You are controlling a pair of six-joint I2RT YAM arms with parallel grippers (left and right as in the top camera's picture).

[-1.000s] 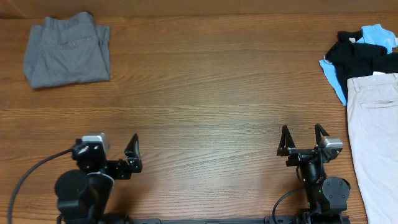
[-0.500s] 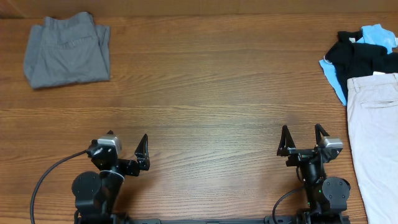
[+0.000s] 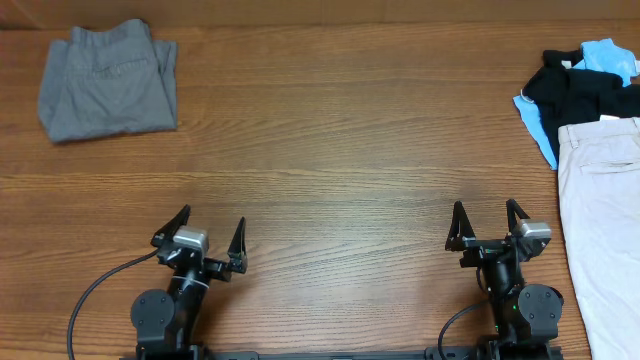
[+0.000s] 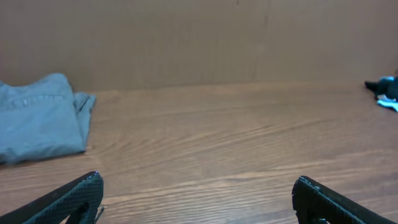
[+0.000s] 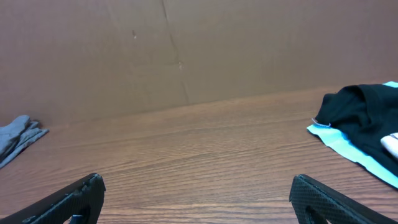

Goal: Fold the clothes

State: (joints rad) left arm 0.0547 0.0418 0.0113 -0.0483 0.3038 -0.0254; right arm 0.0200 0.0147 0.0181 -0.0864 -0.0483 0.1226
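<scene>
Left gripper (image 3: 210,228): near edge of the table, left of centre. Two black fingers spread wide apart, nothing between them; its wrist view shows only bare wood between the fingertips (image 4: 74,196). A black cable (image 3: 92,298) loops out from the gripper to the near-left.

Right gripper (image 3: 486,225): near edge, right of centre. Black fingers likewise spread wide, holding nothing, and clear of all cloth.

Brown wood-grain table (image 3: 350,150): carries everything listed below.

Mid-grey cotton trousers (image 3: 108,80): far-left corner of the table, folded into a compact, roughly square bundle with the waistband and a back pocket uppermost. Well apart from both grippers. Seen low and flat at the left of the left wrist view (image 4: 37,124), and as a small grey edge at the far left of the right wrist view (image 5: 15,140).

Beige trousers (image 3: 605,220): right edge of the table, laid out flat and long, running from mid-depth to the near edge, just right of the right gripper but not touching it.

Black garment (image 3: 580,95): far-right, crumpled, lying at the far end of the beige trousers.

Light-blue garment (image 3: 608,55): far-right, under and behind the black garment, showing at its far side and left edge.

Plain brown wall (image 4: 186,43): behind the far edge of the table.
</scene>
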